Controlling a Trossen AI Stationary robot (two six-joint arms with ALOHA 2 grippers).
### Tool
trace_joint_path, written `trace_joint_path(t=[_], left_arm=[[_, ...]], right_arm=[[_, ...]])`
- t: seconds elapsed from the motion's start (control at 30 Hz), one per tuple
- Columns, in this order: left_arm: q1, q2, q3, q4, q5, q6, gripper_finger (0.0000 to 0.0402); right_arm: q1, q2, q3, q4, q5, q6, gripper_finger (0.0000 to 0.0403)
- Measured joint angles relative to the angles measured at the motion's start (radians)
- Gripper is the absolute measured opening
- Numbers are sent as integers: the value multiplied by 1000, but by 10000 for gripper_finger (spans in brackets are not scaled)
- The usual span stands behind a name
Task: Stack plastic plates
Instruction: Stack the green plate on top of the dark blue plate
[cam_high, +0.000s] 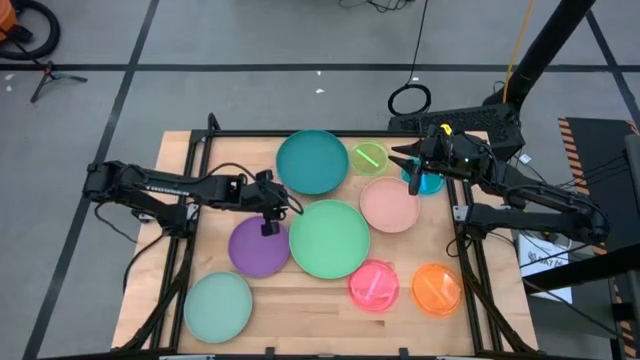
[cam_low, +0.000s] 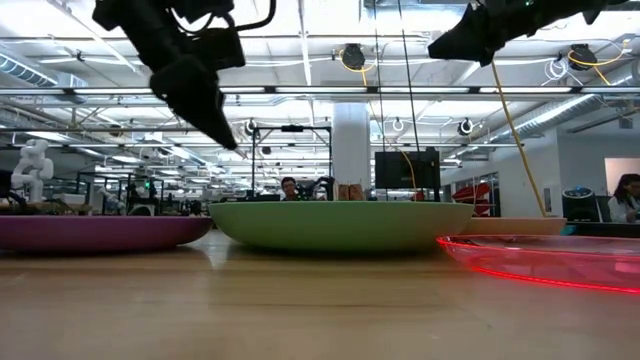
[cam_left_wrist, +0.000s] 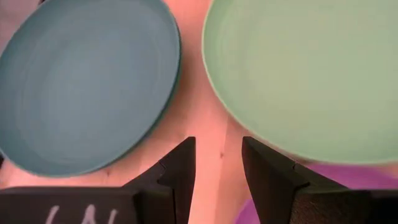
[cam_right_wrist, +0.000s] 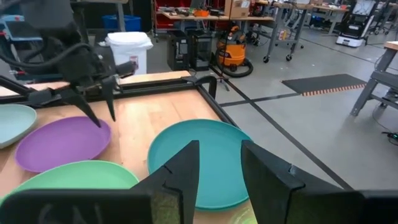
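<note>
five large plates (cam_high: 329, 237), four small plates (cam_high: 374, 284), two arms (cam_high: 165, 187).

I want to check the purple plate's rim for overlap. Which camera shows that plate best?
The high view: the whole purple plate shows, its rim against the green plate, under the left pincer. The low view shows only its side, the right wrist view it slanted, the left wrist view slivers.

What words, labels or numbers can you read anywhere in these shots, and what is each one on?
No text can be read for certain.
White marks show on the body of the left gripper in its wrist view, cut off at the picture's edge: unreadable.
Pale lettering runs along the left arm in the high view: too small to read.
The plates, such as the teal plate and the green plate, carry no print.
</note>
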Motion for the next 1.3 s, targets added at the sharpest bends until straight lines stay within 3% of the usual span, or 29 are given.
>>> trace_joint_path(t=[0.37,0.77,1.0,1.3], left_arm=[[-62,3,-45,55,8,-152,138],[-92,4,-135,286,-15,-245,138],[-94,103,-133,400,-31,-253,138],[-76,148,-129,395,-51,-285,138]], right_arm=[[0,7,0,-1,0,0,114],[0,7,0,-1,0,-2,114],[0,7,0,-1,0,-2,114],[0,7,0,0,0,-2,114]])
